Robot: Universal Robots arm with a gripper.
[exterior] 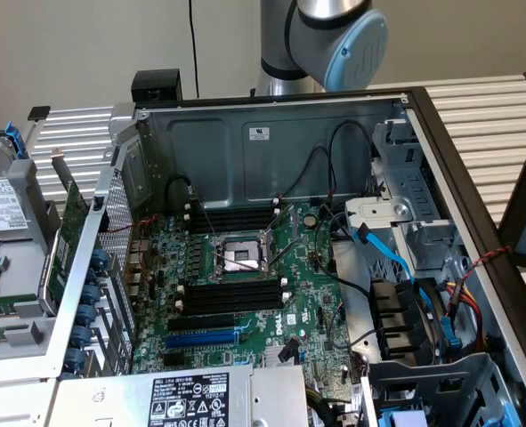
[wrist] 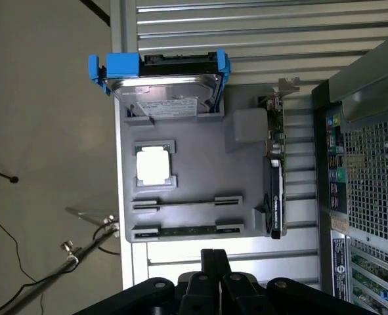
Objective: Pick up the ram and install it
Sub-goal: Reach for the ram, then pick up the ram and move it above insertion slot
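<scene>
The ram (wrist: 180, 230) is a thin green stick lying in the last holder of a grey parts tray (wrist: 194, 131), outside the computer case. My gripper (wrist: 215, 257) hovers above the table just off the tray's edge nearest that stick, not touching it. Its black fingers are pressed together, shut, with nothing between them. The neighbouring holder (wrist: 187, 203) shows just a thin dark line. In the exterior view, the open case holds the motherboard (exterior: 307, 311) with long black memory slots (exterior: 231, 294) on either side of the processor socket (exterior: 240, 258).
On the tray sit a hard drive in a blue bracket (wrist: 164, 82), a processor chip (wrist: 153, 164) and an upright green expansion card (wrist: 276, 177). The case's perforated wall (wrist: 367, 170) stands beside the tray. Cables (exterior: 396, 258) and a drive cage (exterior: 405, 178) crowd the exterior view's right.
</scene>
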